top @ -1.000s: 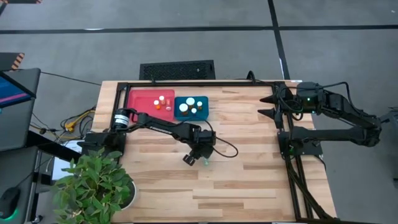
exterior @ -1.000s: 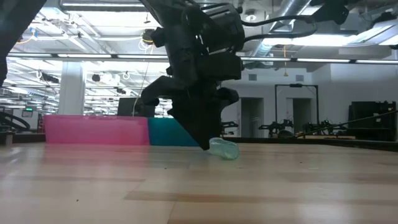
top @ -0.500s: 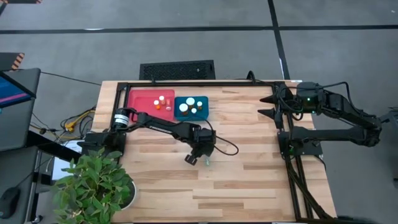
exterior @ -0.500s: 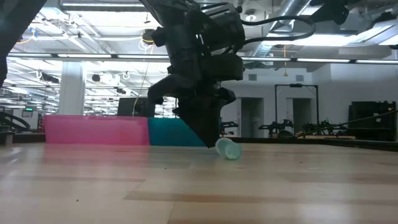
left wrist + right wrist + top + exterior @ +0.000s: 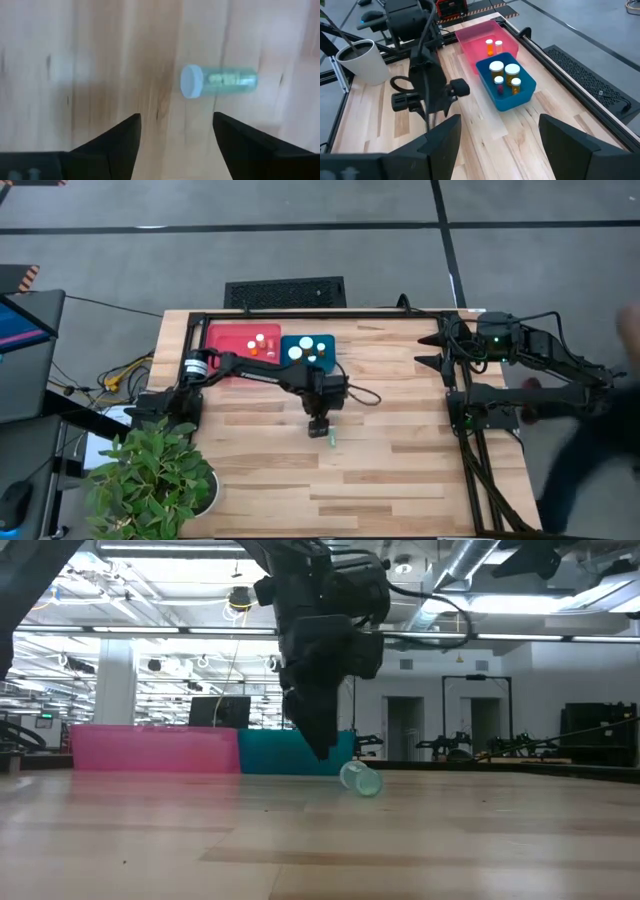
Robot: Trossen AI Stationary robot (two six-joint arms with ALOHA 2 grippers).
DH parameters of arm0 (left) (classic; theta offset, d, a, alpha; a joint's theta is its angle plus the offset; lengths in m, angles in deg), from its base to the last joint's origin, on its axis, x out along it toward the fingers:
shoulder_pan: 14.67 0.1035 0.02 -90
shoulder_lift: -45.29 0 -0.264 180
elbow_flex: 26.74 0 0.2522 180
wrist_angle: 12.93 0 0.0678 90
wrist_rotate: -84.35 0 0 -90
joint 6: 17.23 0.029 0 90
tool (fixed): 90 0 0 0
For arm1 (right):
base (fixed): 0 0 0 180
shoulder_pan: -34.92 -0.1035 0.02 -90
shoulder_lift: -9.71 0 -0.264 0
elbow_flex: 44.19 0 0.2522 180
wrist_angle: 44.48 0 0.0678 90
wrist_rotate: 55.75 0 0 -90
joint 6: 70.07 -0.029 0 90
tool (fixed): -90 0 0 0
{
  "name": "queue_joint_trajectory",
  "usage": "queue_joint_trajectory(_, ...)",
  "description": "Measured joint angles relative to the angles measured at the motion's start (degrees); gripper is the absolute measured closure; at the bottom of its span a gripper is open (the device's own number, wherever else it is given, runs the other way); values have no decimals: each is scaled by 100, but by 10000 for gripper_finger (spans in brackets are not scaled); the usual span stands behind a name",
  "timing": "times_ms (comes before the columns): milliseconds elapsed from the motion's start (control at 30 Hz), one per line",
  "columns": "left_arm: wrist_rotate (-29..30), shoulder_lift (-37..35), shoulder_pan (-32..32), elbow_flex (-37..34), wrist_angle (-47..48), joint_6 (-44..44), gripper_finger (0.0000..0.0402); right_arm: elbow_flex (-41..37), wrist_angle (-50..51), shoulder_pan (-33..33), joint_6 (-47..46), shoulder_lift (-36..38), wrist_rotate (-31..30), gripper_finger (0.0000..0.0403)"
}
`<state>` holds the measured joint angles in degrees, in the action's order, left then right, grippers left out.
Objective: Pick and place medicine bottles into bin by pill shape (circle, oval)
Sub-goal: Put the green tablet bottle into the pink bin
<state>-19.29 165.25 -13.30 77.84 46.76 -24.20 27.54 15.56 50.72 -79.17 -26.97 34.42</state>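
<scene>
Left hand (image 5: 318,425) hung spread and empty just above the worktop (image 5: 400,470), fingers down. Pale green bottle (image 5: 329,441) lay on its side at about five o'clock from it, apart, white cap toward the hand. Pick step judged under way: next, centre over the bottle, lower, close. Red bin (image 5: 232,340) and blue bin (image 5: 290,365) sat at eleven o'clock, bottles inside. Right hand (image 5: 432,350) parked at far edge, released.

The left gripper (image 5: 318,427) was raised off the wooden table (image 5: 400,470) and shifted toward 1 o'clock, so that its open fingers (image 5: 115,145) were turned from a slanted heading to point at 6 o'clock. The pale green bottle (image 5: 331,439), earlier touched by the fingertips, was left lying free on its side, clear of them. A blurred person (image 5: 590,450) was brought into view at 3 o'clock.
</scene>
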Motion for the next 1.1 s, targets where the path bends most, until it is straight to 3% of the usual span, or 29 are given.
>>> queue_joint_trajectory(167, -175, 0, 133, 44, -110, -2304, 160, 1, 2, 0, 0, -1, 0, 127)
queue_joint_trajectory(300, -209, 0, 69, 48, -271, -3553, 159, 0, 0, 0, 11, -1, 0, 127)
queue_joint_trajectory(867, 1126, 4, -491, 48, -723, -6308, 159, 0, 2, 0, 60, -1, 0, 127)
queue_joint_trajectory(1100, 1549, 9, -739, 44, -636, -6960, 159, 1, 3, 0, 66, 0, 0, 127)
